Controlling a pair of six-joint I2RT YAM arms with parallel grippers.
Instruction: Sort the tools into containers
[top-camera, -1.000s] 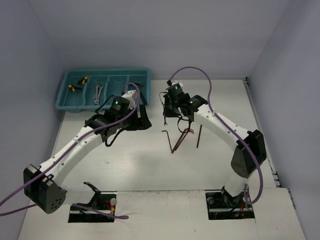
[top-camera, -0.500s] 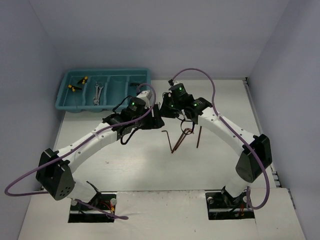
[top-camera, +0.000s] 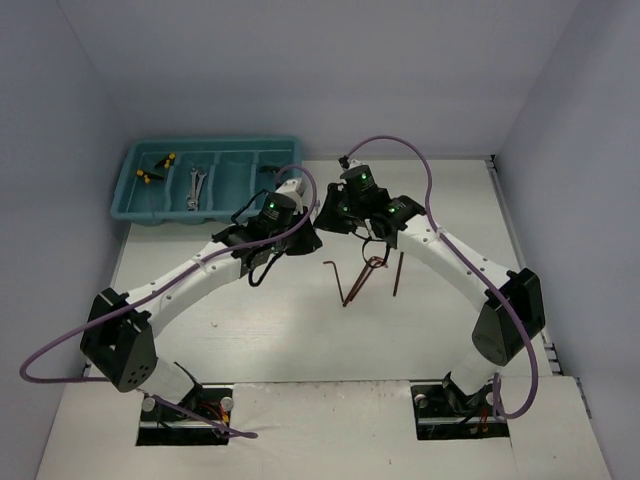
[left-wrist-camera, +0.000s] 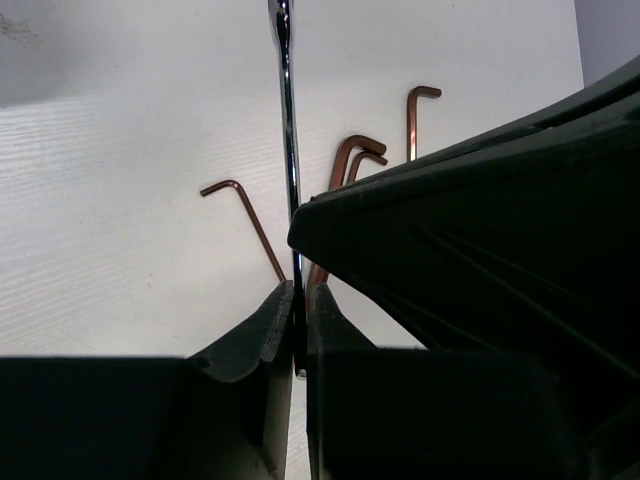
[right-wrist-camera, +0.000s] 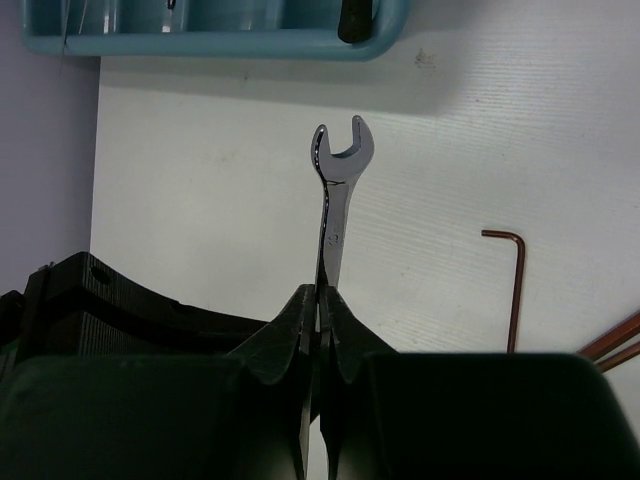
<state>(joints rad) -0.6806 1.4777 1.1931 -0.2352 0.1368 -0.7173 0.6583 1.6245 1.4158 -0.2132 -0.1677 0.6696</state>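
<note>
Right fingers (right-wrist-camera: 290, 335) clamp wrench (right-wrist-camera: 335, 200) | open end visible right wrist only

Legible text, labels, numbers: I can read none in any of the three views. One entry: silver wrench (right-wrist-camera: 333, 200), right wrist view, has a faint mark on its shank, too small for me to make out.

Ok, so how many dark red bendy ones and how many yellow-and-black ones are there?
Dark red hex keys: 4
Yellow-and-black tools: 2
Total: 6
</note>
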